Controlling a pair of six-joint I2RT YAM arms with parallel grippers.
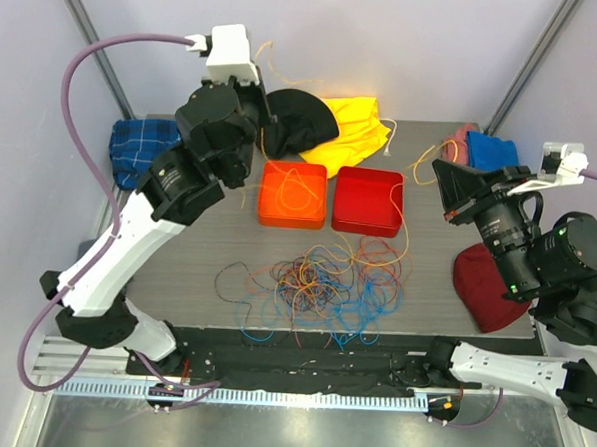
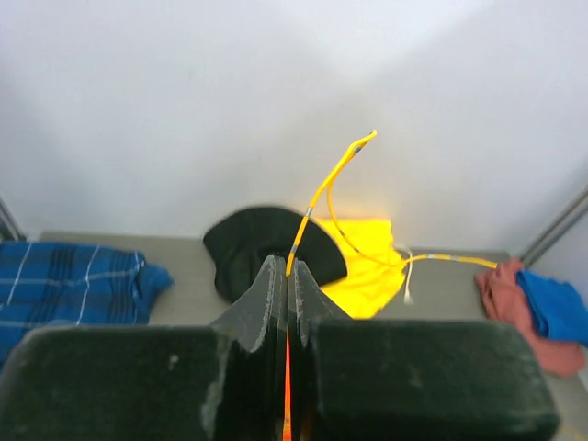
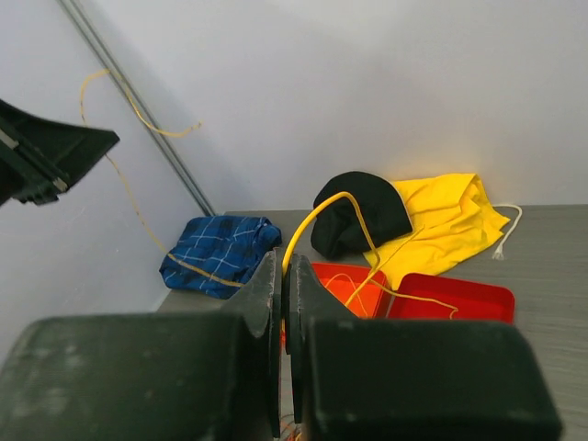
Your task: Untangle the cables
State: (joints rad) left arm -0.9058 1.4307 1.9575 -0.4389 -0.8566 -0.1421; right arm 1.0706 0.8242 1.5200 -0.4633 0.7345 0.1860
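A tangle of orange, blue and purple cables (image 1: 320,283) lies on the grey table (image 1: 207,249) in front of the trays. My left gripper (image 1: 260,78) is raised high at the back left and shut on a thin yellow cable (image 2: 323,188), whose free end curls up past the closed jaws (image 2: 288,268). My right gripper (image 1: 442,191) is raised at the right and shut on the yellow cable (image 3: 317,213), which arches out of the jaws (image 3: 286,266) and runs down toward the trays. The left gripper also shows in the right wrist view (image 3: 50,156).
An orange tray (image 1: 279,217) holding a cable loop and a red tray (image 1: 366,225) sit mid-table. A black cloth (image 1: 302,119) and a yellow cloth (image 1: 355,131) lie behind them. A blue plaid cloth (image 1: 137,145) lies at the left, blue and pink cloths (image 1: 488,150) at the back right, a dark red cloth (image 1: 480,288) at the right.
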